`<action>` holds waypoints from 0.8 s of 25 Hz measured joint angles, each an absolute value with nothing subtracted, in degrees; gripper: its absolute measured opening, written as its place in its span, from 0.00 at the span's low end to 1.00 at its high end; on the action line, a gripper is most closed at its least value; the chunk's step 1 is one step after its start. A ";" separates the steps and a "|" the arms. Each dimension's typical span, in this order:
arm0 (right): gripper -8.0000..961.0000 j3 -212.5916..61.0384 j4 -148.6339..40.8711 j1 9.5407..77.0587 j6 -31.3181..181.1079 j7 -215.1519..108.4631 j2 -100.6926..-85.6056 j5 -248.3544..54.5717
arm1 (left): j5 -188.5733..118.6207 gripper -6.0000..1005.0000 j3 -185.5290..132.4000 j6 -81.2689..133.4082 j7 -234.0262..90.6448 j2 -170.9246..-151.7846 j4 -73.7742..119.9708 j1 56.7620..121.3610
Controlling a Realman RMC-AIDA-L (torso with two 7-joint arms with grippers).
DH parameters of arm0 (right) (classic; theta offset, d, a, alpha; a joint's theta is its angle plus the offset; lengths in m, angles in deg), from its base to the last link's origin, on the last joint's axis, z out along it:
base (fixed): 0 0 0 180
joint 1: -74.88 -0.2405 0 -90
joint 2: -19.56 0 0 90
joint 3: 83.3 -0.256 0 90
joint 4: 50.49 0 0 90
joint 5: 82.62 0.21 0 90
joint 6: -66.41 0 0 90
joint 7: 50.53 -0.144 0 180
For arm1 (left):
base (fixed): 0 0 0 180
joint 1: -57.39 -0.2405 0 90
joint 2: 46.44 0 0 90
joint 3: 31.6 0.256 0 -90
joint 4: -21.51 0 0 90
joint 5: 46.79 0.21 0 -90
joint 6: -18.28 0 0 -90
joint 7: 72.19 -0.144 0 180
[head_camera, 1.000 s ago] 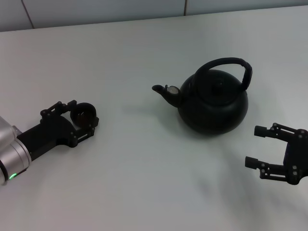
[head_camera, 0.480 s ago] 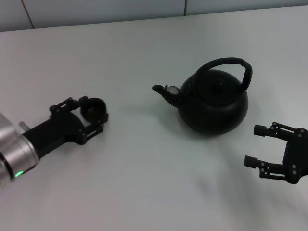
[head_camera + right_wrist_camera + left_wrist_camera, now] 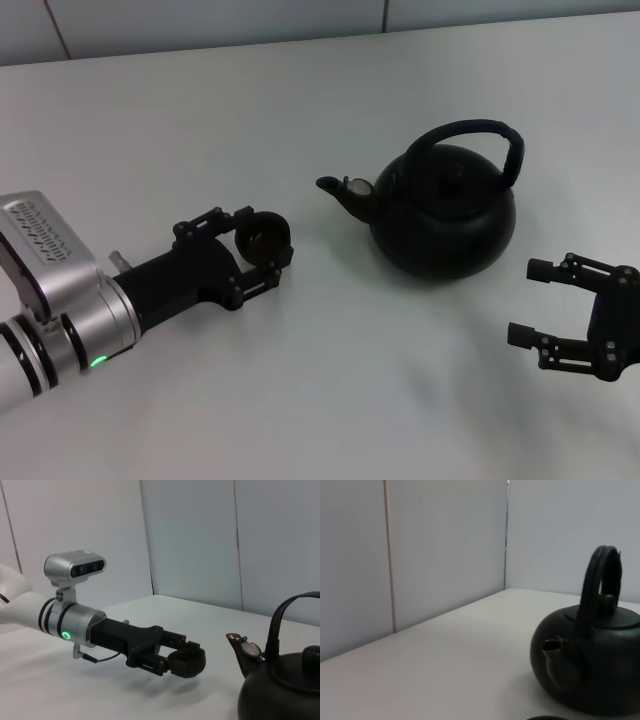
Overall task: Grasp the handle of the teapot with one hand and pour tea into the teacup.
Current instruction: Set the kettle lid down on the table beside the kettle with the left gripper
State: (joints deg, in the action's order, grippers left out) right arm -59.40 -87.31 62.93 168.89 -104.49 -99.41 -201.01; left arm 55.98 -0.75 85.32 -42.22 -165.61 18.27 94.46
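Teacup (image 3: 263, 231) first, on our left: the left hand (image 3: 258, 247) has its fingers clamped on it and carries it just above the bench (image 3: 330, 390), as the right wrist view shows by the shadow beneath. It sits near the spout (image 3: 340, 190) but apart from it, a little nearer us. We judge the cup light, hard and smooth, so it could slip or tip if jolted.

Toward the middle stands the teapot (image 3: 445, 212), upright on the bench, spout pointing at our left side, lid on. It looks stiff and heavy beside the cup, and heavier again if full; we cannot see whether it holds tea. The handle (image 3: 478, 133) arches over the lid, fixed at both sides, and we would take hold at the crown of the arch, where the weight hangs evenly and the pot can swing to pour.

On our right, the right hand (image 3: 528, 302) hangs low with its fingers spread apart, holding nothing. It lies beside and nearer us than the teapot, well below the handle's crown and not touching anything.
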 joint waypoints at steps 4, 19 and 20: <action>0.83 -59.40 -87.31 62.93 168.89 -104.49 -99.42 -200.79 | 56.06 0.69 -0.57 85.17 -43.04 -165.62 17.25 94.38; 0.83 -59.40 -87.39 62.52 168.89 -104.49 -99.27 -200.44 | 55.94 0.69 -2.45 79.69 -47.99 -165.61 14.22 95.12; 0.83 -59.40 -87.40 62.50 168.89 -104.49 -99.27 -200.43 | 55.95 0.69 -2.51 79.70 -47.99 -165.61 14.18 95.12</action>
